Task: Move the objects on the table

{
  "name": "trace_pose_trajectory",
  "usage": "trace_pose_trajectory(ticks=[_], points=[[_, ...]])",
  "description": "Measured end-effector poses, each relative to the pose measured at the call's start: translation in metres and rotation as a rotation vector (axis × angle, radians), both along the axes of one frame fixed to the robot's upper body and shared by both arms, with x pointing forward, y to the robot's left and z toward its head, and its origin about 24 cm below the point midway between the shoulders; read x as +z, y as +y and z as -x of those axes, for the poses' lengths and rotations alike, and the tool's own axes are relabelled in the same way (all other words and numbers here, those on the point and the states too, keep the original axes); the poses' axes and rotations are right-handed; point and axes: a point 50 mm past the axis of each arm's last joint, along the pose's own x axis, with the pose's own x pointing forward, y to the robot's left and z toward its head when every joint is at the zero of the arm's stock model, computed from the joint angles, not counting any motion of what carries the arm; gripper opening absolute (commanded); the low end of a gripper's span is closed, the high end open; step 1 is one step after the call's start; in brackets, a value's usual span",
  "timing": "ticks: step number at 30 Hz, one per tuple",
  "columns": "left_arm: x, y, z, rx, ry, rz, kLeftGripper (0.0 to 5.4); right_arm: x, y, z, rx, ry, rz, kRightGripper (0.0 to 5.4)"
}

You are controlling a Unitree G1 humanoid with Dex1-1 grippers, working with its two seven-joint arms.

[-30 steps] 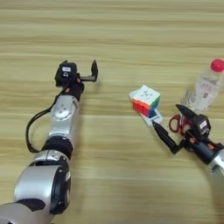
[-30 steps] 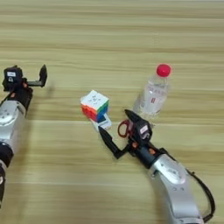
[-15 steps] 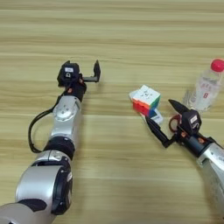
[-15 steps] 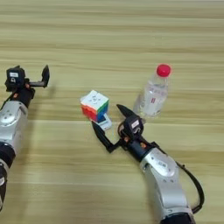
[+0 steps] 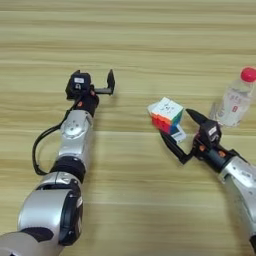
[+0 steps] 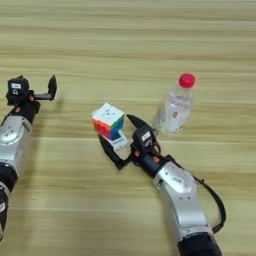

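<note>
My right gripper [image 5: 179, 134] stands wide open with empty jaws, just beside the multicoloured puzzle cube [image 5: 166, 114], which leans on a small white and blue piece [image 5: 178, 135] near the middle of the light wooden table [image 5: 130, 45]. I judge the cube light, stiff and smooth, best held on two flat opposite faces. The clear plastic bottle with red cap [image 5: 234, 99] stands upright near, easy to tip. My left gripper [image 5: 102, 87] waits open, well apart; free room lies ahead.

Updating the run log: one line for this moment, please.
right gripper: open, fingers either side of puzzle cube | left gripper: open, idle at left | bottle: upright, right of cube
</note>
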Motion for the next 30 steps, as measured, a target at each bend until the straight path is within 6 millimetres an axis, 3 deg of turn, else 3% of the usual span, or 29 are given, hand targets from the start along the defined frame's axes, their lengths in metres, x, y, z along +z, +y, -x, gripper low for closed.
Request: trace_pose_trajectory(ticks=[15, 30], points=[[0.0, -0.007, 0.001, -0.029, -0.009, -0.018, 5.38, -0.002, 0.002, -0.014, -0.013, -0.005, 0.024, 5.4], [-0.017, -0.017, 0.022, -0.048, -0.001, -0.003, 5.38, 0.0, 0.006, -0.029, 0.0, -0.014, 0.047, 5.4]])
